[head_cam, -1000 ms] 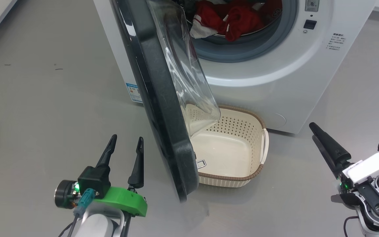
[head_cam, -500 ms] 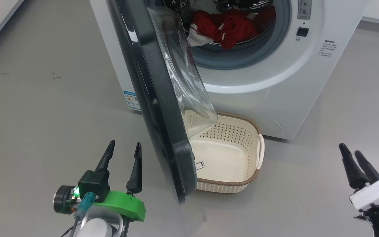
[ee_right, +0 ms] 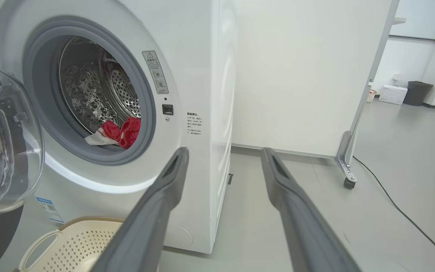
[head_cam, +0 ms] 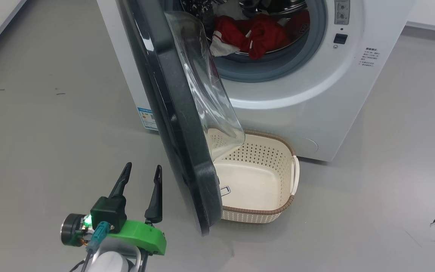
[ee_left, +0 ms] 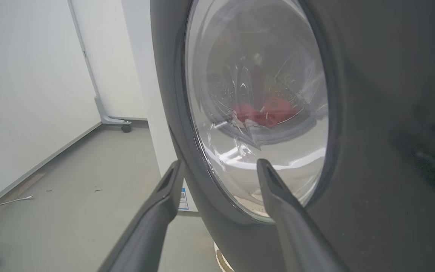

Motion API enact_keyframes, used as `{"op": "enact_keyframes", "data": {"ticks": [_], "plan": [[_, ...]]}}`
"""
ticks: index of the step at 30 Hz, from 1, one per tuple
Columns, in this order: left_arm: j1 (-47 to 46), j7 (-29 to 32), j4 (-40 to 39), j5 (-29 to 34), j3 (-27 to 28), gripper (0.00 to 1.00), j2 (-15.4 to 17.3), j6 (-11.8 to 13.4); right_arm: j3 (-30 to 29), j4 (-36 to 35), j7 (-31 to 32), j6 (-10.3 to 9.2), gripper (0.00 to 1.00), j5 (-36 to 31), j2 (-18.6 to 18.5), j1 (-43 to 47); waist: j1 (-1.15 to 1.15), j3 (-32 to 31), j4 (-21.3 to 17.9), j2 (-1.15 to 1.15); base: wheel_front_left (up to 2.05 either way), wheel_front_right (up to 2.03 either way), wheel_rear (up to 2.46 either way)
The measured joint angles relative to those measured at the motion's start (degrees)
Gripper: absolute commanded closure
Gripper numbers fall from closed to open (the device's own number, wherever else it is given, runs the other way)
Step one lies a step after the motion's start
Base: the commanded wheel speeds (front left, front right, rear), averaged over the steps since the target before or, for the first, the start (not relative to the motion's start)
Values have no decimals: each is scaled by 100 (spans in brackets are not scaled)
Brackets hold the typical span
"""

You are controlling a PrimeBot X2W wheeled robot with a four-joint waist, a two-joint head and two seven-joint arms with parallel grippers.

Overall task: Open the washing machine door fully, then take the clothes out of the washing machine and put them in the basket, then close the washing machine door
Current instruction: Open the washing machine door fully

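Left gripper (head_cam: pixel 144 166) spread wide, empty, just beside the outer face of the washing machine door (head_cam: pixel 176 124), apparently not touching. Right gripper (ee_right: pixel 224 153) likewise spread and empty, well off to the right of the washing machine (head_cam: pixel 296 94). Door swung partly out over the basket (head_cam: pixel 257 209) on the floor (head_cam: pixel 32 132). Red clothes (head_cam: pixel 255 34) inside the drum (ee_right: pixel 89 87).

Head camera looking down on washing machine door (head_cam: pixel 176 143), basket (head_cam: pixel 251 216); left wrist camera sitting close against door's outside; right wrist camera facing drum (ee_right: pixel 89 87) from farther back — all three sharing clothes (head_cam: pixel 263 36).
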Motion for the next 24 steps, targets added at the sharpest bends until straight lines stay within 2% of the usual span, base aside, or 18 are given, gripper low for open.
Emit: {"op": "enact_keyframes", "data": {"ticks": [4,10,24], "plan": [[0,0,1,0,21,0,0,0,178,-18,-15,-108,0,-276,59,1,0,-10,-15,0,0,0,0],[2,0,25,0,33,0,0,0,524,68,16,-248,0,-428,466,21,0,-39,-19,0,0,0,0],[4,0,56,0,66,0,0,0,1080,97,16,-270,0,-844,1071,122,0,-44,-47,0,0,0,0]]}}
